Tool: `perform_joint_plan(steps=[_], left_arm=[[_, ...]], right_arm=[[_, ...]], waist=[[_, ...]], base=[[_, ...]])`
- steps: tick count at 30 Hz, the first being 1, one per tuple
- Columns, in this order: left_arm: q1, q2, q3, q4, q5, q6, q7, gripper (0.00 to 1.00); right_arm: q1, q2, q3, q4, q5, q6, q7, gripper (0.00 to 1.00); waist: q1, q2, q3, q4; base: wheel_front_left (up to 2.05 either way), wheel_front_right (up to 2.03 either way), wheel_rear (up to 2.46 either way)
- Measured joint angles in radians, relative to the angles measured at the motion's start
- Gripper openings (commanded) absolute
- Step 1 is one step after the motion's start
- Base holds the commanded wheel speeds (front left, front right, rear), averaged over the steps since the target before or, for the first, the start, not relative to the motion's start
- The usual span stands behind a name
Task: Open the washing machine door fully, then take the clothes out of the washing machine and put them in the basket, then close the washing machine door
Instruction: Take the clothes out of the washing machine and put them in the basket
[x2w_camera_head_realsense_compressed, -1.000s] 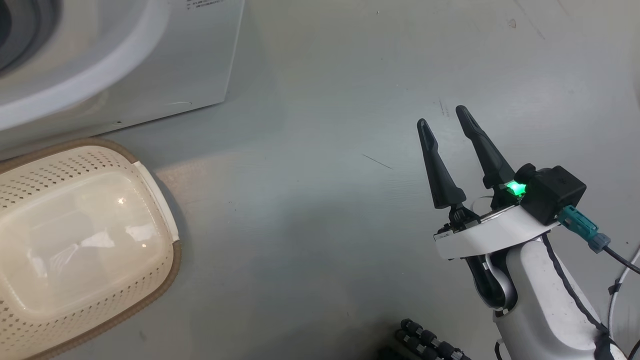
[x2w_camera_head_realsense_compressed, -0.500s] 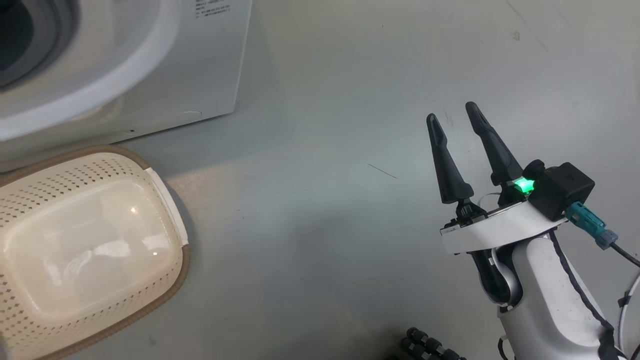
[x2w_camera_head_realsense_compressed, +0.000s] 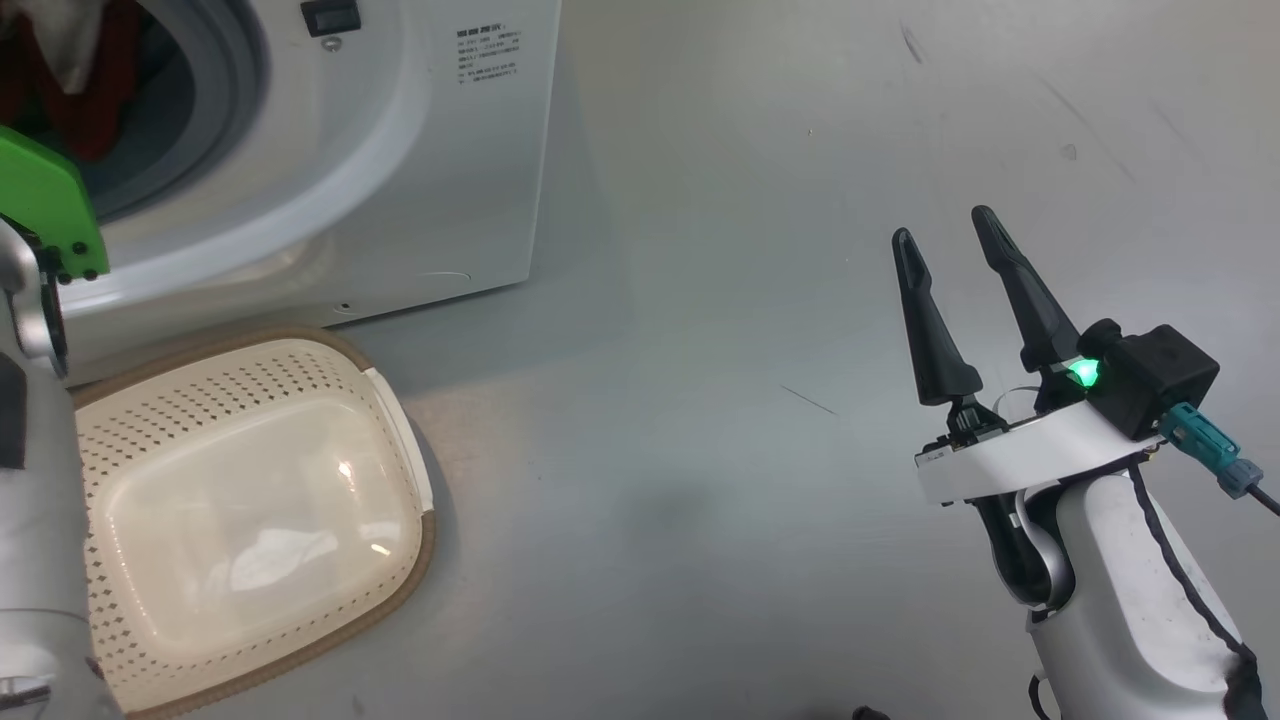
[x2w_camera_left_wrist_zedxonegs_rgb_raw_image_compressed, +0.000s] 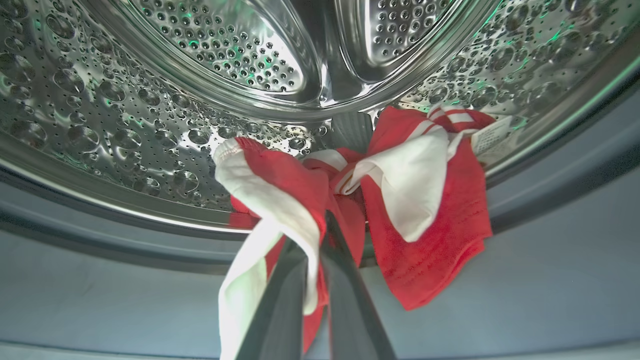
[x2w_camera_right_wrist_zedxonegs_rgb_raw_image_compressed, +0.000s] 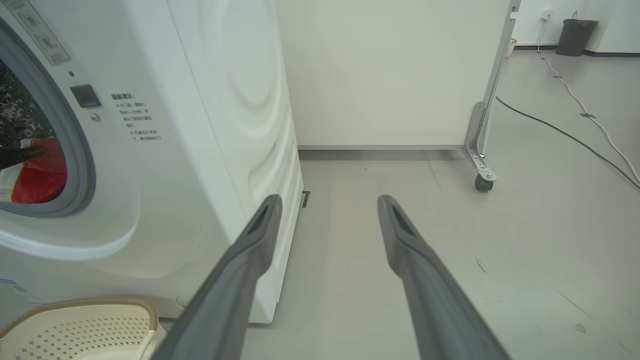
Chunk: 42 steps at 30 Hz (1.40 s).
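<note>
Sitting empty just in front of the washing machine, the basket is placed for a short drop; the right hand idles wide apart (out of the way). Deeper in, the left hand pinches the clothes at the drum lip.

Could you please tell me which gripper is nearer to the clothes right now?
Left. The left gripper is shut on the clothes inside the washing machine; the right gripper hangs open over the floor, right of the machine.

right end effector: fingers apart | washing machine: left, clothes inside | basket: lower left
</note>
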<state>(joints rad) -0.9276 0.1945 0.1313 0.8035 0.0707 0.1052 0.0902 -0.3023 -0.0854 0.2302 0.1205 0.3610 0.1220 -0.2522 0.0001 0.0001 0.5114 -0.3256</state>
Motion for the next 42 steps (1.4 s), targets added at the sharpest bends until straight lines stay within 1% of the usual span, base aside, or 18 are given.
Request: perform_joint_plan(steps=[2, 9, 11, 22, 24, 31, 35, 37, 38, 42], left_arm=[[0.017, -0.011, 0.000, 0.008, -0.015, -0.015, -0.027, 0.00], [0.099, -0.047, -0.001, 0.035, -0.038, -0.042, -0.117, 0.00], [0.120, -0.056, 0.000, 0.039, -0.050, -0.058, -0.147, 0.00], [0.224, -0.112, -0.012, 0.022, -0.087, -0.118, -0.325, 0.00], [0.242, -0.119, -0.026, 0.009, -0.087, -0.128, -0.332, 0.00], [0.304, -0.129, -0.046, -0.071, -0.087, -0.160, -0.347, 0.00], [0.331, -0.136, -0.063, -0.129, -0.087, -0.165, -0.347, 0.00], [0.347, -0.142, -0.070, -0.189, -0.087, -0.172, -0.347, 0.00], [0.347, -0.142, -0.070, -0.189, -0.087, -0.172, -0.347, 0.00], [0.358, -0.145, -0.075, -0.326, -0.088, -0.174, -0.347, 0.00]], right_arm=[[0.005, -0.005, -0.005, 0.002, -0.003, 0.000, 0.000, 1.00], [0.034, -0.018, -0.019, 0.012, -0.012, 0.000, 0.000, 1.00], [0.048, -0.020, -0.020, 0.016, -0.013, 0.000, 0.000, 1.00], [0.117, -0.032, -0.041, 0.022, -0.021, 0.000, 0.000, 1.00], [0.127, -0.035, -0.042, 0.022, -0.026, 0.000, 0.000, 1.00], [0.155, -0.036, -0.040, 0.022, -0.039, 0.000, 0.000, 1.00], [0.169, -0.037, -0.039, 0.022, -0.040, 0.000, 0.000, 1.00], [0.171, -0.038, -0.039, 0.022, -0.040, 0.000, 0.000, 1.00], [0.171, -0.038, -0.039, 0.022, -0.040, 0.000, 0.000, 1.00], [0.179, -0.038, -0.039, 0.021, -0.046, 0.000, 0.000, 1.00]], waist=[[0.0000, 0.0000, -0.019, 0.011], [0.0000, 0.0000, -0.089, 0.055], [0.0000, 0.0000, -0.109, 0.068], [0.0000, -0.0001, -0.214, 0.138], [0.0000, 0.0000, -0.230, 0.151], [0.0000, 0.0000, -0.288, 0.195], [0.0000, 0.0000, -0.313, 0.212], [-0.0001, 0.0000, -0.325, 0.219], [-0.0001, 0.0000, -0.325, 0.219], [0.0000, 0.0000, -0.345, 0.231]], base=[[0.00, 0.00, 0.00], [0.00, 0.00, 0.00], [0.00, 0.00, 0.00], [0.00, 0.00, 0.00], [0.00, 0.00, 0.00], [0.00, 0.00, 0.00], [0.00, 0.00, 0.00], [0.00, 0.00, 0.00], [0.00, 0.00, 0.00], [0.00, 0.00, 0.00]])
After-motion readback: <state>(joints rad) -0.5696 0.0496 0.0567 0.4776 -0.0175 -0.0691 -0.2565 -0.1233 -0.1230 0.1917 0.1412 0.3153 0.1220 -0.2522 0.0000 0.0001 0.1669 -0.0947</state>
